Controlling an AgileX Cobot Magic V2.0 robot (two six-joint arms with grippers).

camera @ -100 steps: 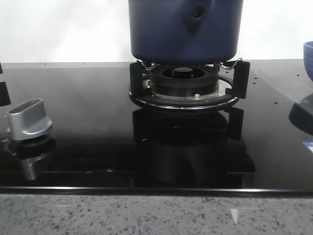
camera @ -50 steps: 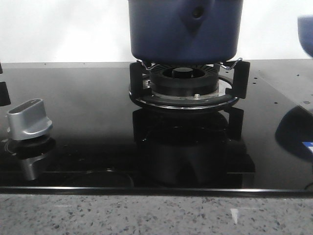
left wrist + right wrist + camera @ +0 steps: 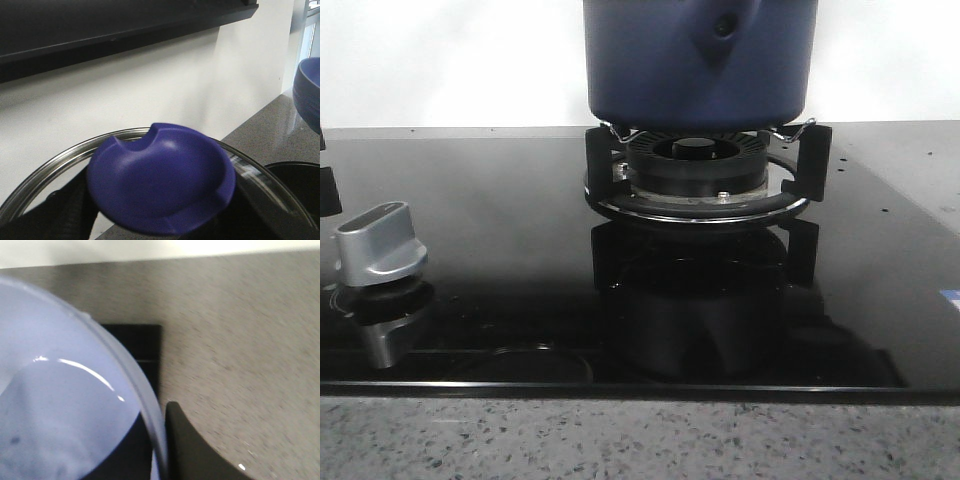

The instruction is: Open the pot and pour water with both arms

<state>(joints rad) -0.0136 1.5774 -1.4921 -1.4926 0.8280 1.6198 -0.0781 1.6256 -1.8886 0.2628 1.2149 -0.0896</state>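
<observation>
Dark blue pot point(image 3: 700, 62) on burner point(image 3: 698, 172), lid point(image 3: 160, 185) lifted off

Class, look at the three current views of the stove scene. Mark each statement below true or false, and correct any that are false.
1. The pot sits on the burner. True.
2. The knob is right of the burner in the front view. False: it is on the left.
3. The lid in the left wrist view has a red handle. False: the handle is dark blue, and the rim is metal.
4. The bowl in the right wrist view has a pale inside. True.
5. Both arms show in the front view. False: neither does.
</observation>
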